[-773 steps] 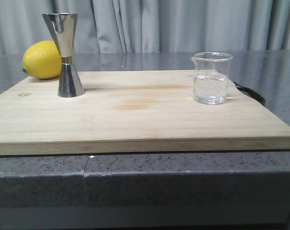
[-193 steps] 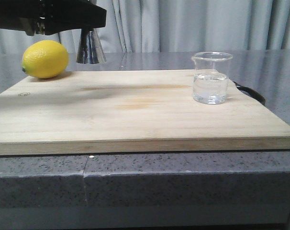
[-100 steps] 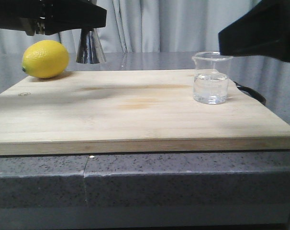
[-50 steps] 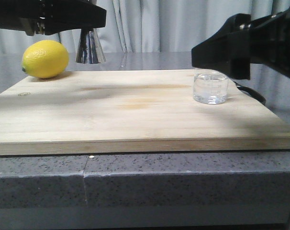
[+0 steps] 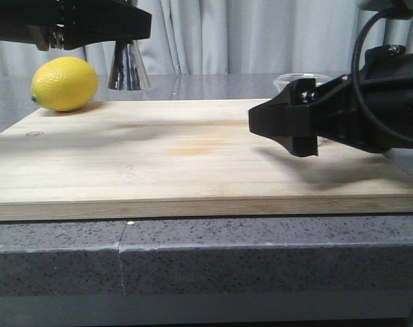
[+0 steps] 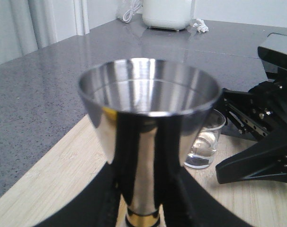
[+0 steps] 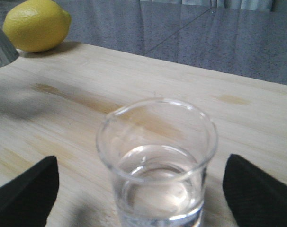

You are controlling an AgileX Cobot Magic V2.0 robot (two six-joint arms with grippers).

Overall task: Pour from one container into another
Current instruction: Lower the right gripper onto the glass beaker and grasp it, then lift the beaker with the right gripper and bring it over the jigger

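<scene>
Left pincer (image 6: 136, 208) was pinching the jigger (image 6: 148, 123) near its gold waist. Jigger held clear of the cutting board (image 5: 193, 163), above the board's far left corner, long axis upright, open upper cup facing straight up. In the front view only the lower flared cone (image 5: 128, 67) showed below the dark arm; the upper cup was hidden by it. Cup interior looked dry, though a glare band made this uncertain.

Beaker (image 7: 157, 163) stood upright on the board's right side, mouth up, long axis vertical, part-filled with clear liquid. Spout direction could not be told from the wrist views. In the front view only a strip of its rim (image 5: 298, 78) showed above the right arm.

Right pincer (image 5: 288, 129) was spread, one dark finger (image 7: 25, 189) on each side of the beaker, neither touching the glass. Fingers pointed toward the board's left side, low over the wood.

Lemon (image 5: 65, 83) lay at the far left edge of the board, beside the jigger and well apart from the beaker. Board rested on the grey speckled counter (image 5: 193, 259); grey curtain (image 5: 247, 34) hung behind.
</scene>
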